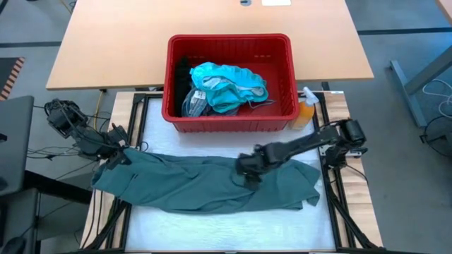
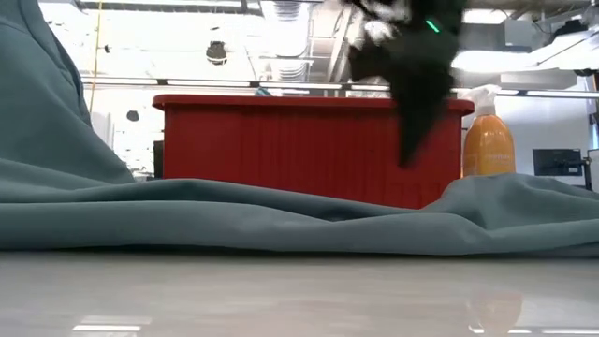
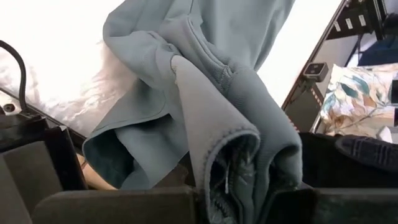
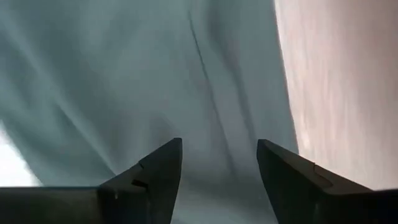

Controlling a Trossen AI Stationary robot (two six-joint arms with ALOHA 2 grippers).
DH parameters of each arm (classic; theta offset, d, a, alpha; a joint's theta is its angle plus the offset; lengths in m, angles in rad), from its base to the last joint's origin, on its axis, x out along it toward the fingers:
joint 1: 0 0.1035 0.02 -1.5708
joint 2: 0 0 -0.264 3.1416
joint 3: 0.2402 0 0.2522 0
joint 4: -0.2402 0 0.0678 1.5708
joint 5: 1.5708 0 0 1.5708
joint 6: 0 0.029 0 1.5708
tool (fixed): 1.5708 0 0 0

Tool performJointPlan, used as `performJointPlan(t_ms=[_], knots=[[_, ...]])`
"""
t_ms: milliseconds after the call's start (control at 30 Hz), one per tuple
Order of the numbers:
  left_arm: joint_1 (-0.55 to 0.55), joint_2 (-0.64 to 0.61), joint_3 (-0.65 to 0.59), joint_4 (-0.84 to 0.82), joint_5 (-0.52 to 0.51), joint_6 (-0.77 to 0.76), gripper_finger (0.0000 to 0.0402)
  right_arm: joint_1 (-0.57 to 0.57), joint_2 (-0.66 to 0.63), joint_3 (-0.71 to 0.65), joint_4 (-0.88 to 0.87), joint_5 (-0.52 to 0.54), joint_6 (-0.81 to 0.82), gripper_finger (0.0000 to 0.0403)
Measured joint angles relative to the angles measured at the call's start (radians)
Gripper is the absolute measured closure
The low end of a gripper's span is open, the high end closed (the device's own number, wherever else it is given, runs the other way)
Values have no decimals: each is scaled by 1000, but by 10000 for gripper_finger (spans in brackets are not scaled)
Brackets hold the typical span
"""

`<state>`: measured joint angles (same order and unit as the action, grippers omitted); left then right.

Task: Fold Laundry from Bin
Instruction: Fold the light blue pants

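The right tool hangs with fingers apart and empty just over the grey-green garment spread across the bench. Well off to its side, the left tool is clamped on that garment's bunched corner. Beyond both stands the red bin, teal laundry inside, an orange spray bottle beside it.

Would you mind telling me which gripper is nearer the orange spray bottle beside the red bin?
The right gripper: it hovers over the grey-green garment, diagonally near the orange spray bottle. The left gripper pinches the garment's far end.
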<state>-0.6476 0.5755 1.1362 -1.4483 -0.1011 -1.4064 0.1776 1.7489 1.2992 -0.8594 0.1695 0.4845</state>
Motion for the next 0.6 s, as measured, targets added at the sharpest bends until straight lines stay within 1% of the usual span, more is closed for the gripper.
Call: performJointPlan(t_ms=[100, 200, 267, 400, 533, 600], knots=[[0, 0, 0, 0, -10, -3, 372, -3, -86, -150, -4, -34, 52, 177], [0, 0, 0, -1, -15, -4, 372, -4, -176, -259, -1, -26, 105, 183], [0, 0, 0, -2, -24, -6, 372, 2, -231, -307, -4, 10, 146, 186], [0, 0, 0, -3, -37, -28, 372, 10, -334, -389, -4, 35, 210, 188], [0, 0, 0, -5, -44, -43, 372, 4, -362, -478, 1, -56, 223, 195], [0, 0, 0, -8, -57, -48, 372, 11, -366, -505, -1, -89, 235, 219]])
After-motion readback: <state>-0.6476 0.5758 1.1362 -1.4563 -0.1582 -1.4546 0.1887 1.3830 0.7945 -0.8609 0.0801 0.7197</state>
